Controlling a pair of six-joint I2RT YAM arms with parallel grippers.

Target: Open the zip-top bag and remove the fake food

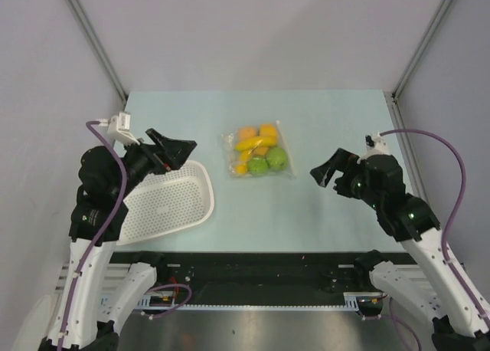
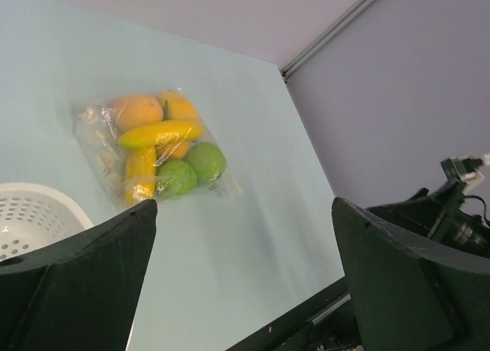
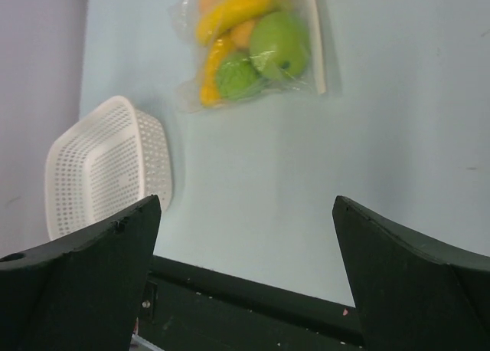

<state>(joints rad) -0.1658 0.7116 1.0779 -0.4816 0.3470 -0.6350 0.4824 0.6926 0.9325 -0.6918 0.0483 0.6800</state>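
Top view: the clear, crinkly plastic zip-top bag (image 1: 259,150) lies flat in the middle of the pale blue table (image 1: 329,113). The little plastic fake food (image 1: 268,161) is all inside it. The left gripper (image 1: 182,153) hangs over the white plastic basket with holes (image 1: 200,201). The right gripper (image 1: 325,167) is at the right. Both are well apart from the bag.

Left wrist view: the jaws are wide apart, holding nothing.

Right wrist view: the same, with the bag at the top.

I think nothing is done yet. Opening and emptying are both left.
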